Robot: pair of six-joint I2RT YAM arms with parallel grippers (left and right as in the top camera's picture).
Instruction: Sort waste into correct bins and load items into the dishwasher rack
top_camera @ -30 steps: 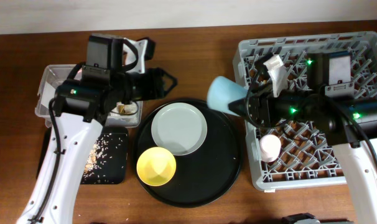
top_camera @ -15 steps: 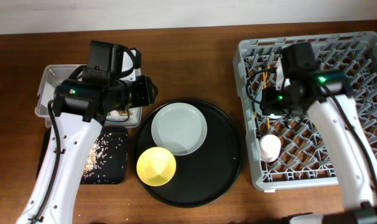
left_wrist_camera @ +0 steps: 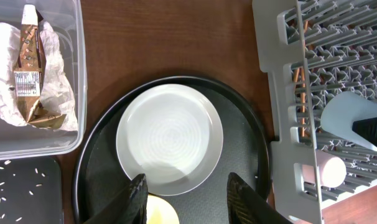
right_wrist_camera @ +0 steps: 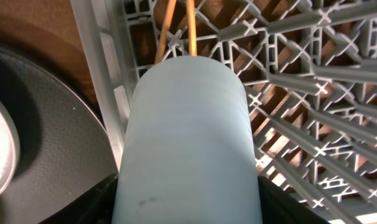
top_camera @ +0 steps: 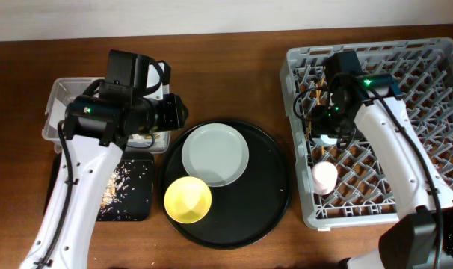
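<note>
On the right of the tabletop, rack (top_camera: 443,90): a grey peg lattice. A pink cup (top_camera: 324,178) stands in it, and chopsticks (right_wrist_camera: 190,28) lie by its left wall.
Round tray (top_camera: 264,202): black, mid-tabletop. It carries the plate (top_camera: 215,155) and the yellow bowl (top_camera: 188,199), neither loaded yet.
Bins: at the left, a clear box (left_wrist_camera: 76,74) holds the napkin (left_wrist_camera: 2,68) and wrapper (left_wrist_camera: 28,68). The black tray (top_camera: 137,209) just in front holds the scraps (top_camera: 122,175).
Left gripper (left_wrist_camera: 191,196): over the gap between the clear box and the plate, fingers apart, empty.
Right gripper (right_wrist_camera: 186,186): low over the rack's left side. Its fingers flank the blue cup (right_wrist_camera: 188,143) on both sides and are opening to let it go.
Blue cup, look: pale, smooth, slightly tapered, with no handle. It stands nearly upright, mouth down, just above the pegs and the chopsticks.
Blue cup, risk: it is not yet seated between pegs. Let go here, it could land on peg tips or on the chopsticks and tip over.
Blue cup, second risk: its smooth wall could slip as the grip loosens before the cup is set down.
Pink cup, risk: it stands near, so a toppling blue cup could knock it over.
</note>
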